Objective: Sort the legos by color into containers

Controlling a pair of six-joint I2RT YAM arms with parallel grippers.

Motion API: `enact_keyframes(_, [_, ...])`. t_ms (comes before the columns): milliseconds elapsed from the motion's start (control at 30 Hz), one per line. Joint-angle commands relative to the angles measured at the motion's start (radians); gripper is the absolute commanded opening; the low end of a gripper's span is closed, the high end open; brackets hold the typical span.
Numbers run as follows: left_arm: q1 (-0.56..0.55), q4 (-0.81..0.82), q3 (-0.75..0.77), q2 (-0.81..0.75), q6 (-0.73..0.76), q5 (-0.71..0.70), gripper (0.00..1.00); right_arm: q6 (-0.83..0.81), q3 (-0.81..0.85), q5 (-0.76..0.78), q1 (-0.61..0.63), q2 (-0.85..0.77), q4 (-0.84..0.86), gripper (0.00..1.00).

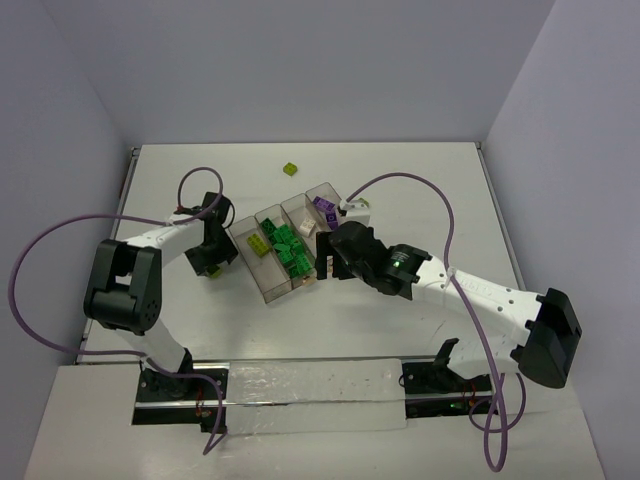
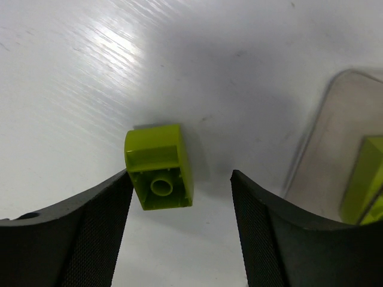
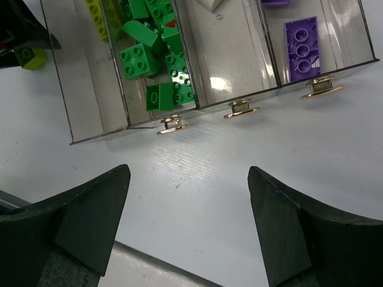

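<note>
The clear tray [image 1: 262, 284] of four compartments lies mid-table. From the left they hold a yellow-green brick [image 3: 96, 18], several dark green bricks [image 3: 152, 54], a white piece [image 3: 206, 5] and purple bricks [image 3: 301, 48]. My left gripper [image 2: 181, 179] is open, low over the table left of the tray. A yellow-green brick [image 2: 158, 173] lies on its side between its fingers, against the left finger [image 2: 90, 233], not gripped. My right gripper [image 3: 188, 173] is open and empty over bare table, just in front of the tray's tabbed end [image 3: 242, 109].
Another yellow-green brick [image 1: 291, 169] lies alone on the table behind the tray. The tray's corner [image 2: 353, 119] is close to the right of my left gripper. Walls enclose the table at the back and both sides.
</note>
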Motion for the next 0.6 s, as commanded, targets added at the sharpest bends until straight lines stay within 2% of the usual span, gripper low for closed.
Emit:
enact_keyframes(0, [-0.016,0.033,-0.006,-0.031,-0.015,0.018,0.69,0.0,0.045,0.018,0.012,0.01,0.019,0.87])
enact_keyframes(133, [-0.016,0.027,-0.003,-0.027,-0.021,0.001,0.62,0.002,0.042,0.028,0.012,0.006,0.015,0.87])
enact_keyframes(267, [-0.016,0.017,0.004,-0.024,-0.028,-0.023,0.47,0.004,0.041,0.025,0.012,0.008,0.015,0.87])
enact_keyframes(400, [-0.016,0.015,0.01,-0.029,-0.027,-0.02,0.44,0.004,0.041,0.024,0.014,0.01,0.012,0.87])
enact_keyframes(500, [-0.016,-0.016,0.031,-0.051,-0.027,-0.036,0.26,0.003,0.041,0.028,0.014,0.008,0.011,0.87])
enact_keyframes(567, [-0.016,-0.063,0.06,-0.096,-0.03,-0.071,0.17,0.005,0.039,0.03,0.015,0.005,0.01,0.87])
